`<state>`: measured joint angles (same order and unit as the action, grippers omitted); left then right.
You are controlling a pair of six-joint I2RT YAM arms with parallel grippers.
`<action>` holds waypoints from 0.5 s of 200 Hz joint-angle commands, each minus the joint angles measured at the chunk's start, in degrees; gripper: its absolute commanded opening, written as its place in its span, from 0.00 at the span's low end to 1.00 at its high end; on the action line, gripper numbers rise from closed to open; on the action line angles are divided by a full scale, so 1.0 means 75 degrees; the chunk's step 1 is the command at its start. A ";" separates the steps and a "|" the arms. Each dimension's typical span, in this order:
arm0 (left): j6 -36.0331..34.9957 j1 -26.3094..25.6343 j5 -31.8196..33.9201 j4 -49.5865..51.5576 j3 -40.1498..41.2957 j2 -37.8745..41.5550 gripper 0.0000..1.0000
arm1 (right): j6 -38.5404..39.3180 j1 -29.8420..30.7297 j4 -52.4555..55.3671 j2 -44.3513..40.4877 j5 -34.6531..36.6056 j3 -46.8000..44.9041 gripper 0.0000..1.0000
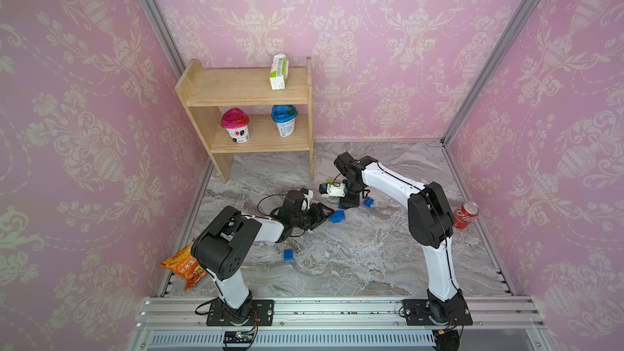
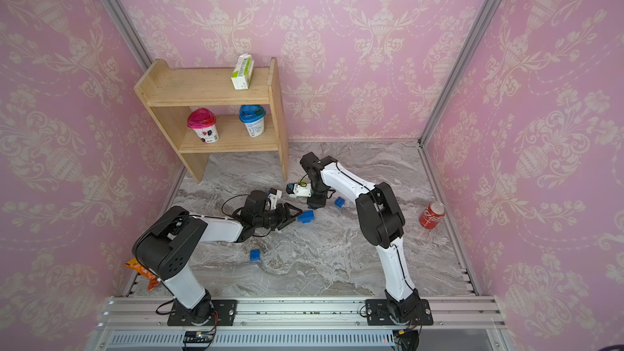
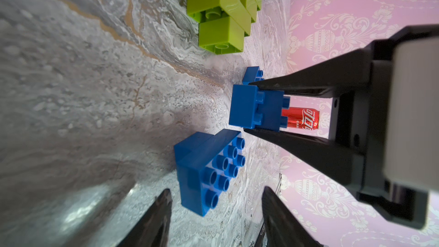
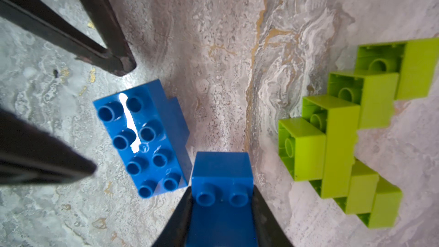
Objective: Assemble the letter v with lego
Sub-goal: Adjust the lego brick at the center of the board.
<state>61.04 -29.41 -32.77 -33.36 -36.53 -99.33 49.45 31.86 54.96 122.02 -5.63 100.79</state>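
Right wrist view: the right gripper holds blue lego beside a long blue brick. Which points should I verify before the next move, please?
1. Right gripper grip on the blue pair: ok, jaws shut on its sides.
2. Left gripper free: ok, open, with its fingers near the long blue brick and not closed on it.
3. Long blue brick resting studs up on the table: ok.
4. Green stepped piece out of the way: ok, it lies on its side, apart from the blue bricks.
5. Blue pair pressed fully together: cannot tell.
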 commanded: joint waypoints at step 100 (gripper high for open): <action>0.0212 -0.0075 -0.0233 -0.0586 -0.0017 -0.0528 0.52 | -0.0374 -0.0271 0.0227 -0.0856 -0.0251 -0.0560 0.00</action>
<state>62.50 -29.78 -32.97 -36.58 -36.42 -102.17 48.36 30.61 56.27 119.39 -7.51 98.00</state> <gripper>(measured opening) 0.537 0.354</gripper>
